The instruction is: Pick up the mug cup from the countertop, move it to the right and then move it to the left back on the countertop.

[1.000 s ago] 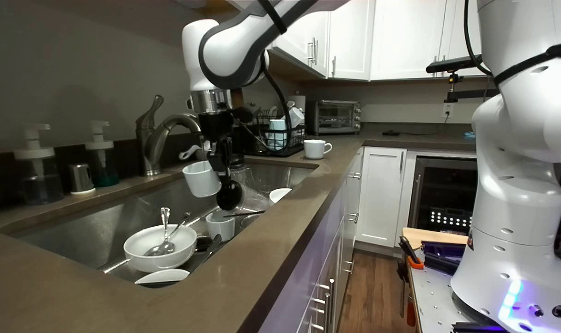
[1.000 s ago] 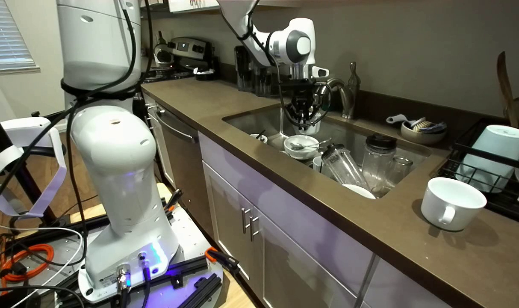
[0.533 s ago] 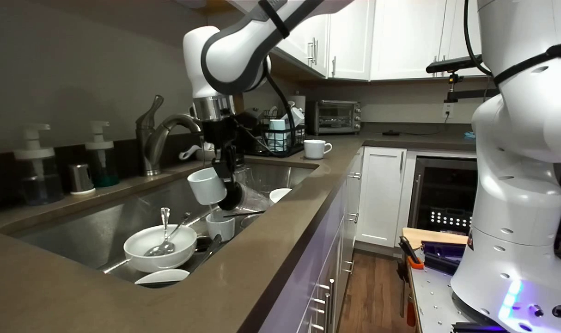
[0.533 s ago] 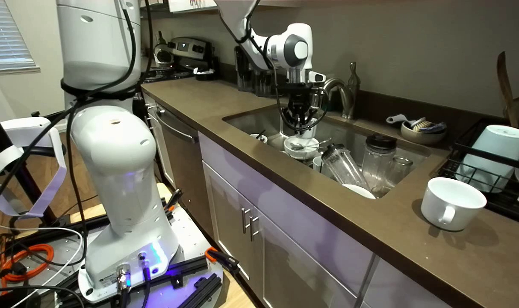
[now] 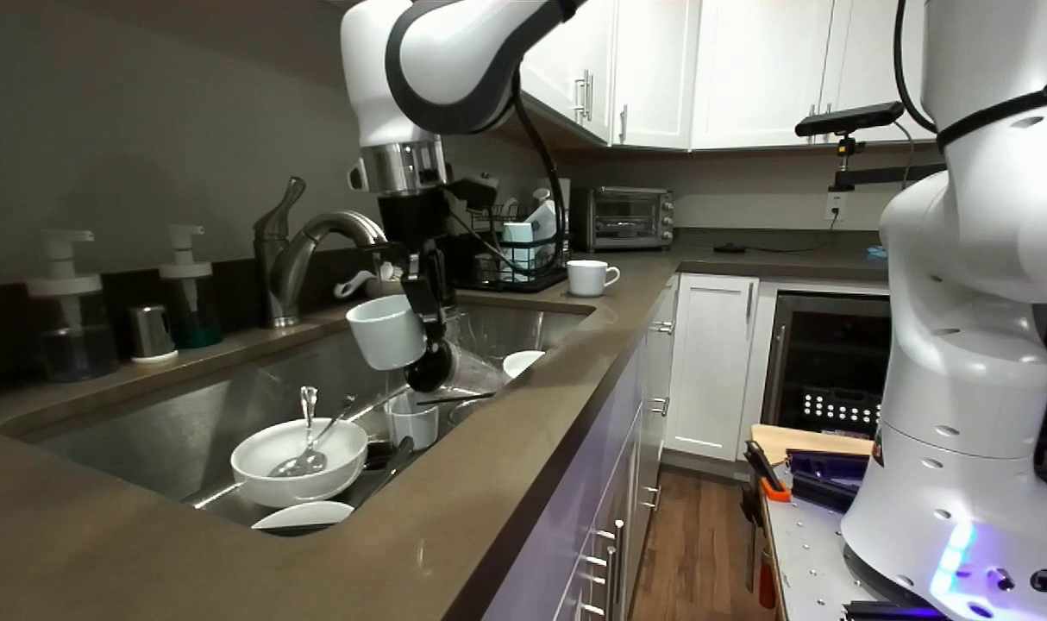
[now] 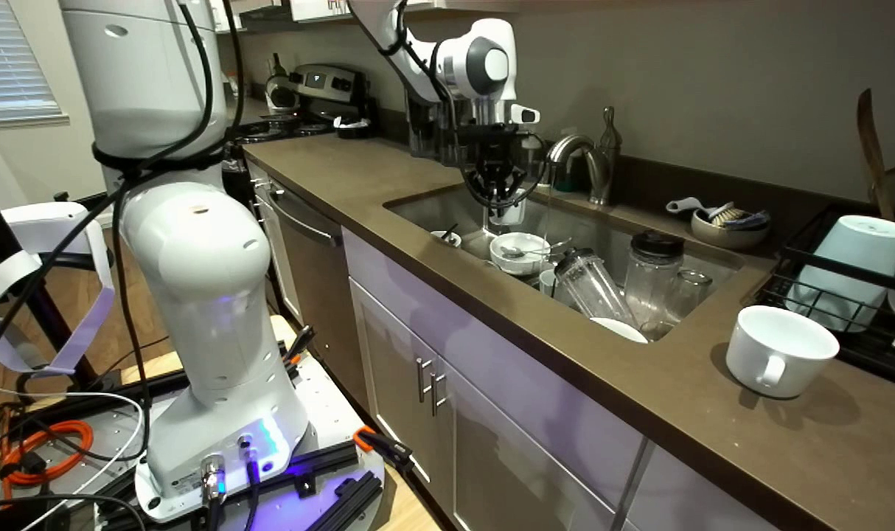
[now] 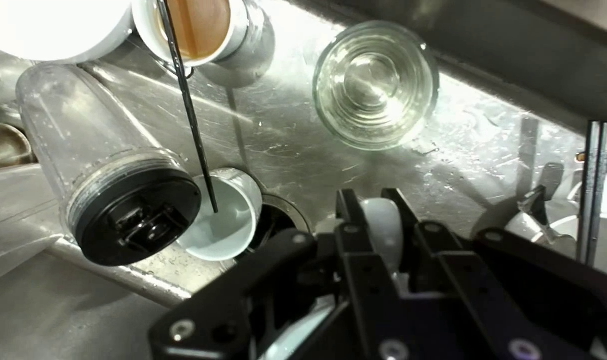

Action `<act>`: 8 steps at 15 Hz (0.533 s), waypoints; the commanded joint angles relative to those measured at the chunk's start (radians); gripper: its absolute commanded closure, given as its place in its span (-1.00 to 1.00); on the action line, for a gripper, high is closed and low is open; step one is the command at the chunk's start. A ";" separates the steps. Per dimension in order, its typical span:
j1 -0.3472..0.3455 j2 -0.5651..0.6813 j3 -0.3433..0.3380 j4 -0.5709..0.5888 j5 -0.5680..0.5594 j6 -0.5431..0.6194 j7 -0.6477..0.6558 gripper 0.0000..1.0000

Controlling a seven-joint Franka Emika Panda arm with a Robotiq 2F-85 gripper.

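Note:
A white cup (image 5: 387, 334) hangs over the sink, slightly tilted. My gripper (image 5: 430, 317) is shut on its handle. In the wrist view the pale handle (image 7: 383, 225) lies between the two black fingers, while the cup's body is mostly hidden behind the jaws. The same cup (image 6: 512, 214) shows below the gripper (image 6: 496, 195) in an exterior view. Apart from it, the glossy white mug cup (image 6: 779, 361) with its loop handle stands upright on the grey-brown countertop (image 6: 602, 369), by the dish rack and well away from the gripper.
Under the cup, the sink holds a white bowl (image 5: 260, 470) with spoons, a drinking glass (image 7: 376, 85), a leaning clear bottle (image 7: 73, 125) with a black lid, and more cups. A curved faucet (image 5: 334, 226) rises close to the gripper. A black wire rack (image 6: 845, 268) stands beyond the sink.
The arm, with the cup still gripped, has dipped and then risen a little. It has also shifted away from the rack end. The mug on the countertop has not moved.

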 commanded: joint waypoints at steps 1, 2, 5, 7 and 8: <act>0.016 -0.073 0.032 -0.028 0.004 0.017 -0.040 0.90; 0.021 -0.070 0.041 -0.020 0.009 0.026 -0.049 0.90; 0.041 -0.042 0.071 0.005 0.036 0.073 -0.090 0.90; 0.054 -0.017 0.091 0.022 0.062 0.104 -0.126 0.90; 0.060 -0.005 0.102 0.032 0.076 0.114 -0.147 0.90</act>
